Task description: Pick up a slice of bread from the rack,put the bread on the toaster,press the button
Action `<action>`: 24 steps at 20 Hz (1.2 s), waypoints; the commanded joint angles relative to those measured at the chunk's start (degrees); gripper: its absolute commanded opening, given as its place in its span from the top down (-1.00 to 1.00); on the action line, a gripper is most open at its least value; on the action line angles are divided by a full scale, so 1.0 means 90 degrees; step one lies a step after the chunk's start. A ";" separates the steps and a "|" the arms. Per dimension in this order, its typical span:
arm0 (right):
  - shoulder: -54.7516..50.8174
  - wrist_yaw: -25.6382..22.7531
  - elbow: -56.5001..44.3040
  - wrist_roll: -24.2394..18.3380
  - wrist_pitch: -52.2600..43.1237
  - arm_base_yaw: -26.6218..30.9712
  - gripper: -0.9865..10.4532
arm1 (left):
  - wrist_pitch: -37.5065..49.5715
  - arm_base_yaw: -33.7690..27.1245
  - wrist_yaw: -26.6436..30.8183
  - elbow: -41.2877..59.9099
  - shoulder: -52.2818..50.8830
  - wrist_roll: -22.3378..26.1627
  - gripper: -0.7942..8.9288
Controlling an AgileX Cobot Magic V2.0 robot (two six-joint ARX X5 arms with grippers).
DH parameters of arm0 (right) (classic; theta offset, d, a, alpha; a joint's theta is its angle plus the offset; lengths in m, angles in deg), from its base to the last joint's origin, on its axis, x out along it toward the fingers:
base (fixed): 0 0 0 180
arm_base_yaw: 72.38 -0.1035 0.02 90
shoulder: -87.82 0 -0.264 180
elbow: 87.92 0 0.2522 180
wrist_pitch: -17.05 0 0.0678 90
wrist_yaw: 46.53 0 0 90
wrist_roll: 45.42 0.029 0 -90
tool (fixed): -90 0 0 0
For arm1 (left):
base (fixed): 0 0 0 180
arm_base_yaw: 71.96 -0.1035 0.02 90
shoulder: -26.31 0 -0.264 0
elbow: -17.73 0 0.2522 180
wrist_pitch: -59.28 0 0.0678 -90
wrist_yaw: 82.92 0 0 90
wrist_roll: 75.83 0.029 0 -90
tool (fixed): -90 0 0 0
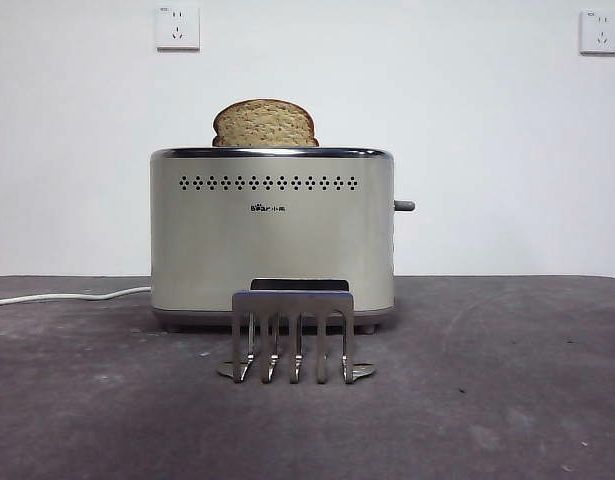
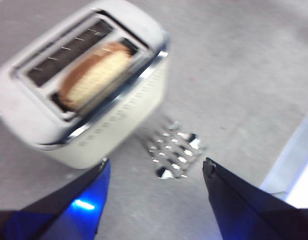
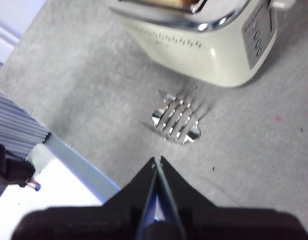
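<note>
The rack (image 1: 293, 335) stands just in front of the toaster (image 1: 272, 235), blocking a low approach to its front face. The bread (image 1: 264, 124) fills one slot (its dome pokes above the rim), while the other slot is open. The knob (image 1: 403, 206) juts into clear air, with bare table (image 1: 507, 400) around it.
</note>
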 commanded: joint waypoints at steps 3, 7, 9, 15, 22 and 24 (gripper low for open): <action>-0.0068 0.0002 -0.0036 -0.0214 0.0015 -0.0015 0.85 | -0.0039 0.0005 -0.0063 0.0051 0.0002 -0.0039 0.19; -0.0066 0.0002 -0.0036 -0.0209 0.0005 -0.0015 0.83 | -0.0138 0.0005 -0.0056 0.0051 0.0002 -0.0032 0.64; -0.0068 -0.0012 -0.0036 -0.0206 0.0007 -0.0005 0.83 | -0.0131 0.0005 -0.0056 0.0051 0.0002 -0.0017 0.85; -0.0068 -0.0022 -0.0036 -0.0211 0.0005 0.0000 0.83 | -0.0124 0.0002 -0.0024 0.0051 0.0002 -0.0041 0.85; -0.0068 -0.0039 -0.0036 -0.0209 0.0005 0.0000 0.83 | -0.0124 0.0002 -0.0022 0.0051 0.0002 -0.0039 0.85; -0.0068 -0.0039 -0.0036 -0.0209 0.0007 0.0000 0.83 | -0.0114 0.0002 -0.0046 0.0051 0.0002 -0.0039 0.85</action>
